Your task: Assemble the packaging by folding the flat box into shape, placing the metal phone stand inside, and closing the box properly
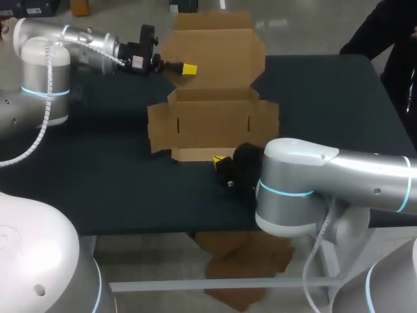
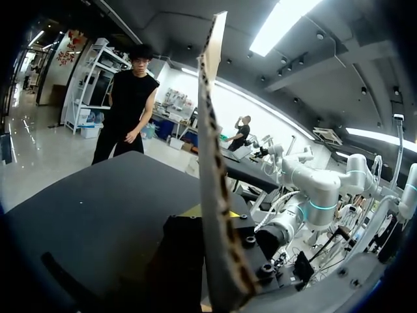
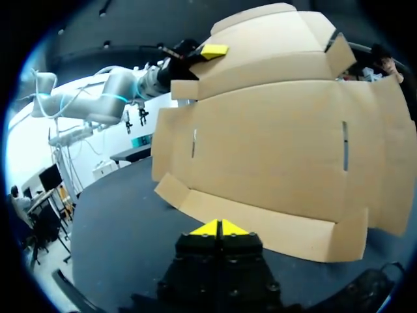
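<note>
The left gripper (image 1: 187, 69) reaches in from the left, and its fingers are pinched on the rear panel (image 1: 218, 55) of the box (image 1: 212, 124). One yellow tip lies on the panel's near face. In the left wrist view the cardboard runs edge-on between the fingers and rises steeply ahead of them.

The rest of the box slopes down toward the table (image 1: 98, 169), ahead of and below those fingers. Its slotted middle section and side flaps are spread out, so no walls are formed yet.

It looks like thin corrugated card. I judge it very light, stiff along each panel and willing to bend only at the scored creases. It would skid on the smooth cloth if pushed from one side without something to brace it. A pinch near a panel's edge, close to a crease, should give the best control. Squeezing mid-panel risks a dent or an unwanted fold.

The front flap (image 3: 273, 228) lies just ahead of the right gripper (image 3: 220, 228). That gripper sits low over the table with its two yellow tips pressed together and nothing between them. I cannot tell whether the tips touch the flap.

The metal phone stand shows in none of the views.
</note>
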{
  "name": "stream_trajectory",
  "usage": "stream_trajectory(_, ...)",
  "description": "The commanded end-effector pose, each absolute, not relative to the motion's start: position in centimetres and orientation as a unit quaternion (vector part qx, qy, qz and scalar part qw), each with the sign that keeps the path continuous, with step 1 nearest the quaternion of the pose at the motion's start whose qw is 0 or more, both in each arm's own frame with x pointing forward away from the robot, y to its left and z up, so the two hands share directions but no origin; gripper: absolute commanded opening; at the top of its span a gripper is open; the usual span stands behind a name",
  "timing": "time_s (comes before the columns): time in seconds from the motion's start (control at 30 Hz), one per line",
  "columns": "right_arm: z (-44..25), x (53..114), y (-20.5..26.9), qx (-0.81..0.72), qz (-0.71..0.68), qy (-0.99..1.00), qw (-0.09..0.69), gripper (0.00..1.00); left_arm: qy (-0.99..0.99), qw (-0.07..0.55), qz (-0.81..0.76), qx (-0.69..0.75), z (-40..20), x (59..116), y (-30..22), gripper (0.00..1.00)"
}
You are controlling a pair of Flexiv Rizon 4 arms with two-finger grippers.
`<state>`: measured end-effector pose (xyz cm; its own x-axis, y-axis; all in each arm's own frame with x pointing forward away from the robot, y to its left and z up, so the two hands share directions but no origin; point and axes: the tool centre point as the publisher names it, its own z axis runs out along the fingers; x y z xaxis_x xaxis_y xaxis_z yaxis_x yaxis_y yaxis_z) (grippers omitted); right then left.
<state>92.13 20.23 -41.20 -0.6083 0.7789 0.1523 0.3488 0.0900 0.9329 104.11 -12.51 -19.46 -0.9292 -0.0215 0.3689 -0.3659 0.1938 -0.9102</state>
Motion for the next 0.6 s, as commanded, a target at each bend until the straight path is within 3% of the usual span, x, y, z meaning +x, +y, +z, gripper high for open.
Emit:
stream_trajectory(0.03, -41.6, 92.5, 20.8, 0.404, 0.542, 0.707, 0.208, 0.0, -0.761, 0.142, 0.62, 0.124, -19.7, 104.3, -12.5, 0.0)
stream_trajectory(0.6, -42.4, 93.7, 20.7, 0.415, 0.539, 0.703, 0.209, 0.0, -0.762, 0.143, 0.62, 0.121, -20.1, 104.3, -12.2, 0.0)
